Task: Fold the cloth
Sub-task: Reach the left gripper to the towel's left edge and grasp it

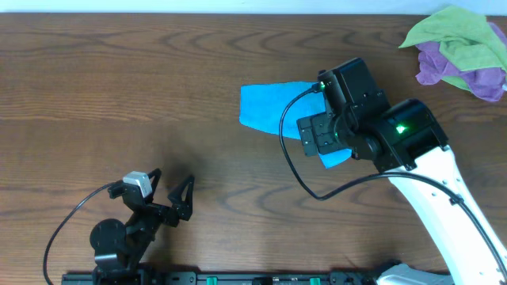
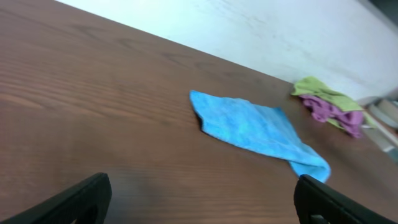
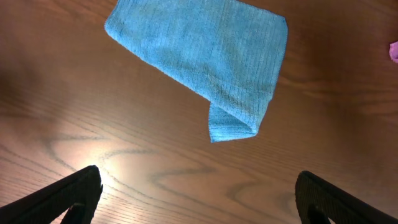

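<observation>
- The blue cloth (image 1: 269,107) lies flat on the wooden table (image 1: 119,79), with 1 corner curled over.
- The right gripper (image 3: 198,177) hangs over the blue cloth, near that curled corner. Its 2 fingers (image 3: 68,199) are spread wide and hold nothing, maybe so they can fit around an edge.
- The left gripper (image 1: 170,186) sits well apart from the blue cloth, wide open and empty, likely so it can grasp that cloth soon.
- A green cloth (image 1: 455,32) and a purple cloth (image 1: 432,67) sit bunched together, well apart from the blue cloth.
</observation>
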`<move>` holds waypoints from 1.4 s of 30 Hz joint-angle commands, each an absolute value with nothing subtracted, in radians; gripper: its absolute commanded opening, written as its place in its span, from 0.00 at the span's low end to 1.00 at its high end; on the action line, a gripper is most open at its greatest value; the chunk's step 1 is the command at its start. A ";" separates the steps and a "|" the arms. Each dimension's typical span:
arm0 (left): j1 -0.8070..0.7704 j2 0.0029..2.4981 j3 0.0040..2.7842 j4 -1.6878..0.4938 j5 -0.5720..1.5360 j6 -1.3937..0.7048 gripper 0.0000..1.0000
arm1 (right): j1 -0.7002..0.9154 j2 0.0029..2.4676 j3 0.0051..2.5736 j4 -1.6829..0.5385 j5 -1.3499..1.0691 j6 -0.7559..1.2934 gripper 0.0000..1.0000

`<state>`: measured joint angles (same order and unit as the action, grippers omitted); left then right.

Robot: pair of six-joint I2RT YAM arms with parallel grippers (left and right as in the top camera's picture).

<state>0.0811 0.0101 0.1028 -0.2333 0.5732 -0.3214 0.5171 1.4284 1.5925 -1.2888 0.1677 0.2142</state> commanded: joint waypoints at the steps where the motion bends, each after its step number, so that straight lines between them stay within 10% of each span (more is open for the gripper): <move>1: 0.078 0.006 0.083 -0.231 0.629 -0.410 0.95 | 0.525 1.412 1.601 -1.287 0.168 0.200 0.99; 11: 0.074 0.096 0.061 -0.176 0.556 -0.450 0.95 | 0.524 1.412 1.523 -1.161 0.168 0.148 0.99; 23: -0.115 0.759 0.132 0.366 0.528 -0.494 1.00 | 0.512 1.414 1.446 -1.032 0.163 0.118 0.99; 42: -0.285 1.505 0.863 0.102 0.644 -0.283 0.92 | 0.238 1.414 1.312 -0.952 0.030 0.087 0.94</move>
